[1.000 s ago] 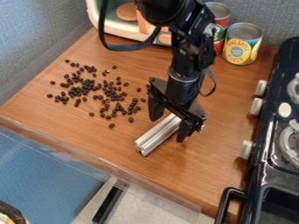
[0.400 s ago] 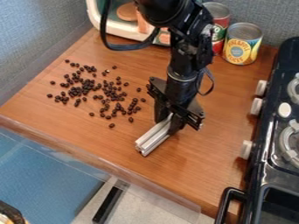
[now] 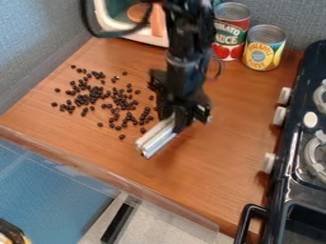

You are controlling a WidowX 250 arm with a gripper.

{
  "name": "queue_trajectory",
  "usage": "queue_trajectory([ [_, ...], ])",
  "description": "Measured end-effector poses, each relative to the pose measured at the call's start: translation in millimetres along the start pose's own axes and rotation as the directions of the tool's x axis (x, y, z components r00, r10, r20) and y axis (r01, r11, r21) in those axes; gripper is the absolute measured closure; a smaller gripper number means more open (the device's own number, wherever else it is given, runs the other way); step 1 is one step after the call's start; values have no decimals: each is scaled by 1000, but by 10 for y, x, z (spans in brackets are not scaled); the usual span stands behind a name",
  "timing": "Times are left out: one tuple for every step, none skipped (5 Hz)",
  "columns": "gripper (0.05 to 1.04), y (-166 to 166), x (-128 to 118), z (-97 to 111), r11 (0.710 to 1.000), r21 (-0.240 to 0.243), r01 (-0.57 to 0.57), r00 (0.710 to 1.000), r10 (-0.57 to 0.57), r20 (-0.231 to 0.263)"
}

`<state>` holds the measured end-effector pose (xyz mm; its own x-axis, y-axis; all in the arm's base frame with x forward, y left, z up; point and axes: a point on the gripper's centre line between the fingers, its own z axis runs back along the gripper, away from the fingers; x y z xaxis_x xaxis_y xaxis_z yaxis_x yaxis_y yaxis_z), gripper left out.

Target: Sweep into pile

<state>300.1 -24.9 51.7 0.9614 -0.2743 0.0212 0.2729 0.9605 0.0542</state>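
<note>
A: Status?

B: Tool (image 3: 174, 119) clamped on the silver bar (image 3: 156, 138), near its back end. Dark beans (image 3: 96, 95) scattered on the worktop (image 3: 216, 176), to the bar's left in view. Can't tell if the bar touches down.

A: Failure modes?

B: Off-centre hold: drag could twist the bar in the grip. Swept too high, it likely skips over beans. Too fast, they roll; strays could go off the front edge. Short bar, wide scatter: one pass probably misses some.

glossy black stove (image 3: 286, 190), smooth wood-grain counter (image 3: 210, 178).
</note>
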Motion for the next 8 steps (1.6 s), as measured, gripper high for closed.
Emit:
queue_trajectory([
  [720, 173, 35, 243, 998, -23, -54, 998, 55, 25],
  [720, 579, 71, 413, 992, 8, -126, 991, 125, 46],
  [720, 914, 116, 324, 983, 49, -180, 984, 178, 27],
  [720, 1353, 53, 283, 965, 90, -245, 969, 246, 1],
  [720, 1668, -36, 313, 951, 124, -284, 958, 287, -9],
  [720, 1930, -174, 324, 937, 151, -316, 946, 323, -30],
  [720, 2127, -313, 236, 922, 176, -344, 933, 358, -49],
  [720, 2235, -393, 180, 902, 211, -375, 920, 391, -33],
])
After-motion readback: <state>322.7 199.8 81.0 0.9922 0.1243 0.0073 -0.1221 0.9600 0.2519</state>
